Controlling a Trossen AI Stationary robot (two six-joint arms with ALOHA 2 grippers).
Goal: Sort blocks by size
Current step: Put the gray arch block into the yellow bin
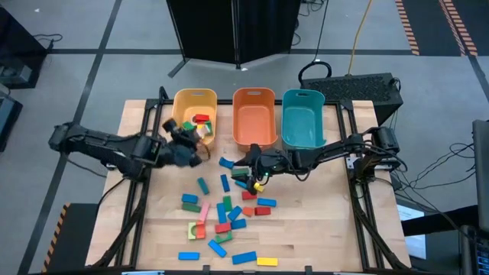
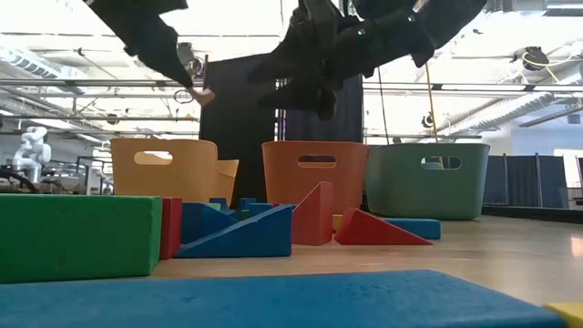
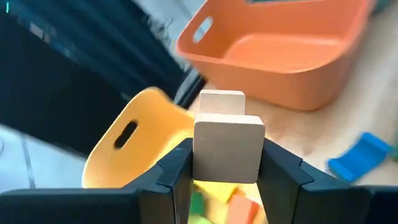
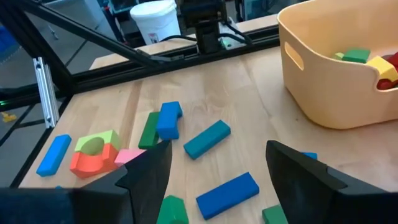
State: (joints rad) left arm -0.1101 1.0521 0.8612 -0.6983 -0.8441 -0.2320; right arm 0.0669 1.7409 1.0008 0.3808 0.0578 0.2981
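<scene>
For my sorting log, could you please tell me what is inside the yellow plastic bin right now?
The yellow plastic bin holds a few small wooden blocks: red, green and yellow ones show. The left gripper, holding a pale wooden block, covers part of the inside.

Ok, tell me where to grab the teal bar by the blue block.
Take the teal bar at mid-length, across its two long sides, coming straight down. It lies flat with bare table along both sides, and the open right gripper hangs off to its right.
</scene>
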